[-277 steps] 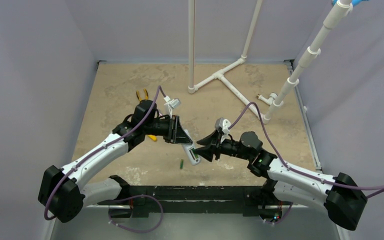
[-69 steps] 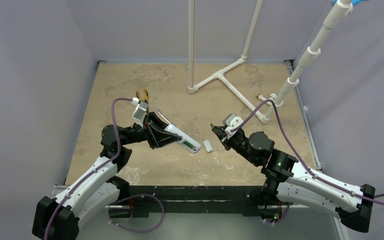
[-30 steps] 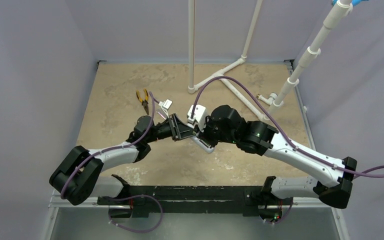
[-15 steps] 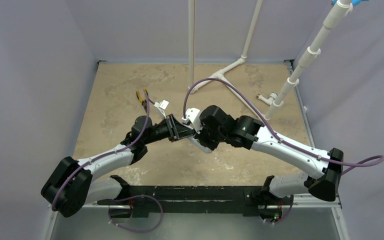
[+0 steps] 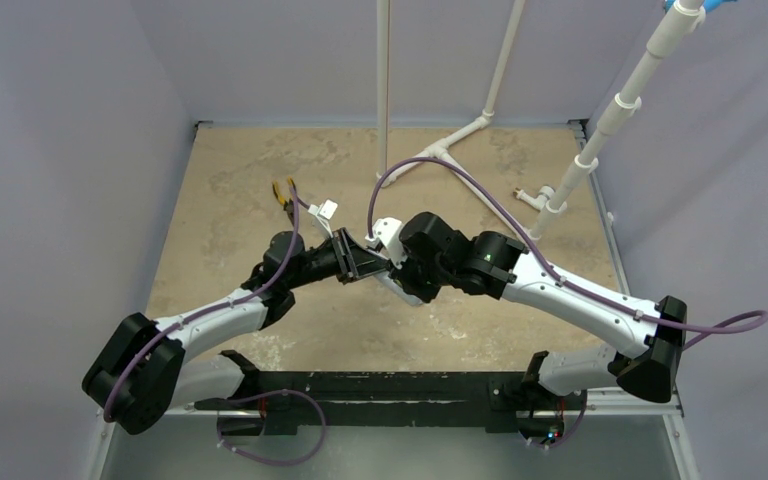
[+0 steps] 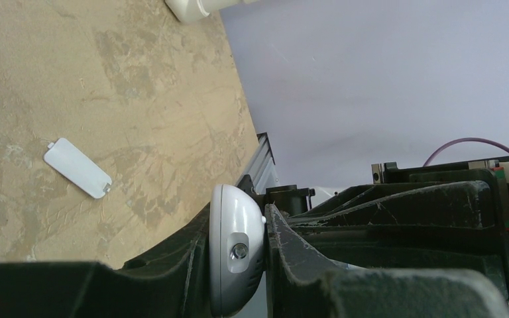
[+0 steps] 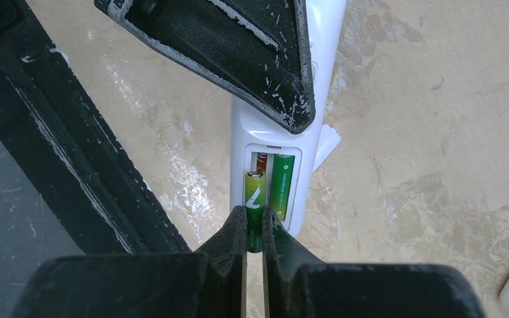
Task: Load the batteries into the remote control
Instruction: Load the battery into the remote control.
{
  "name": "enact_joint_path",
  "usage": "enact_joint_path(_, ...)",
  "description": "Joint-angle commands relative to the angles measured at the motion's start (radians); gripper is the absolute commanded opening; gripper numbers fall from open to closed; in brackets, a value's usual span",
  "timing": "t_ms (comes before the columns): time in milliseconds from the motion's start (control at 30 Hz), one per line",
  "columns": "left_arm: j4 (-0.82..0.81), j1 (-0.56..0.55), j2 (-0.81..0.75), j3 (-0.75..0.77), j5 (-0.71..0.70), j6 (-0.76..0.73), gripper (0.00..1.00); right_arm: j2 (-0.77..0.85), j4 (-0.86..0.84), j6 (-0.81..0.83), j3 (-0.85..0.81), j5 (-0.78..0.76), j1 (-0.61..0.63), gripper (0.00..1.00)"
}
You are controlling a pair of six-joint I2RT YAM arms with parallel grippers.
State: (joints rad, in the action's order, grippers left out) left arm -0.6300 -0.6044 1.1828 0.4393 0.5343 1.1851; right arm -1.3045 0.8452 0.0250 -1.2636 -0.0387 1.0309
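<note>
In the top view my two grippers meet over the table's middle. My left gripper (image 5: 358, 262) (image 6: 237, 215) is shut on the white remote control (image 5: 403, 291) (image 6: 235, 258), clamping its rounded end. In the right wrist view the remote (image 7: 240, 129) shows its open battery compartment. One green battery (image 7: 282, 184) lies in the right slot. My right gripper (image 7: 254, 224) is shut on the other green battery (image 7: 254, 195), whose far end rests in the left slot below a spring. A left finger (image 7: 238, 46) covers the remote's upper part.
The white battery cover (image 6: 77, 168) lies loose on the tan table; a corner of it peeks out beside the remote (image 7: 328, 142). Yellow-handled pliers (image 5: 283, 192) lie behind the left arm. White pipes (image 5: 440, 155) stand at the back, with a slanted one (image 5: 610, 120) at the right.
Since a second ago the right arm has shifted slightly left over the remote. In the last half second nothing has visibly moved.
</note>
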Motion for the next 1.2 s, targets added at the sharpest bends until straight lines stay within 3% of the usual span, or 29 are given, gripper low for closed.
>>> enact_joint_path(0, -0.068, -0.004, 0.004, 0.037, -0.001, 0.000, 0.00, -0.004, 0.008, -0.011, -0.024, -0.018, -0.005, 0.00)
enact_joint_path(533, -0.108, -0.003, 0.022, 0.037, 0.013, 0.032, 0.00, -0.025, -0.017, -0.012, -0.003, -0.043, -0.011, 0.00)
enact_joint_path(867, -0.145, -0.003, 0.042, 0.025, 0.015, 0.048, 0.00, -0.023, -0.037, -0.016, -0.001, -0.027, -0.012, 0.16)
enact_joint_path(1167, -0.198, -0.004, 0.081, 0.023, 0.028, 0.071, 0.00, -0.011, -0.043, -0.013, -0.010, -0.033, -0.012, 0.22)
